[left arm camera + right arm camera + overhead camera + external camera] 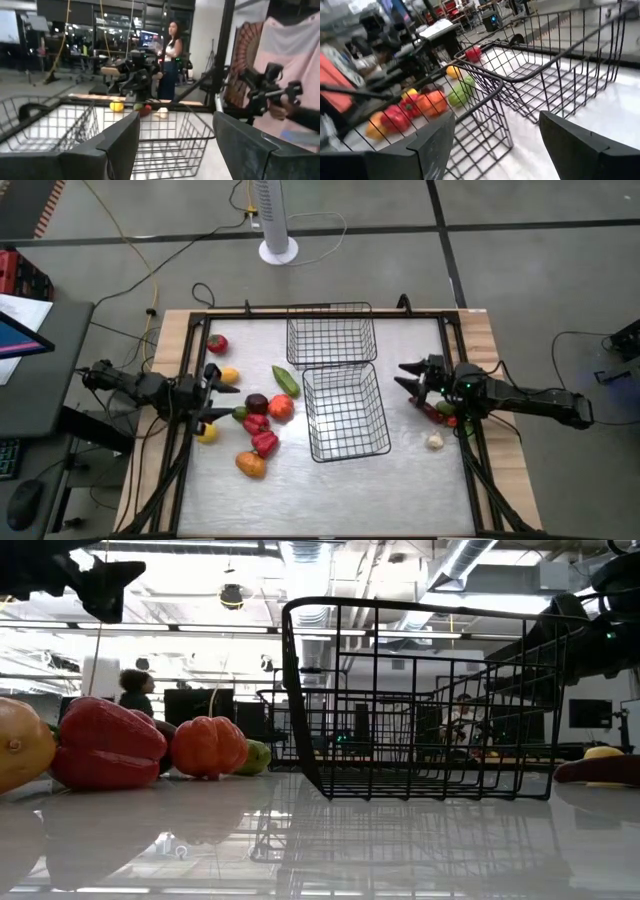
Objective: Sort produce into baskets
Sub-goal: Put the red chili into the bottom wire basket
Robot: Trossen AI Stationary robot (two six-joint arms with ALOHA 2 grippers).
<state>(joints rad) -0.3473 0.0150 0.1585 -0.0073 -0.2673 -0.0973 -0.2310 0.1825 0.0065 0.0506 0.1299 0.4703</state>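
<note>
Two black wire baskets stand mid-table, one farther (331,333) and one nearer (345,412). Most of the produce lies on the table left of them: a red piece (217,343), a yellow one (229,376), a green one (285,380), a maroon one (256,403), an orange-red one (281,408), red peppers (262,435), an orange piece (250,465) and a yellow one (206,433). A whitish garlic piece (434,441) and red-green pieces (443,413) lie right of the baskets. My left gripper (222,393) is open among the left pile, above the table. My right gripper (404,376) is open beside the nearer basket's right wall.
The table's raised black frame (190,350) runs along its edges. A white fan base (279,250) stands on the floor beyond the far edge. People show in the room behind. Bare tabletop lies near the front edge (330,500) and between the baskets and the garlic.
</note>
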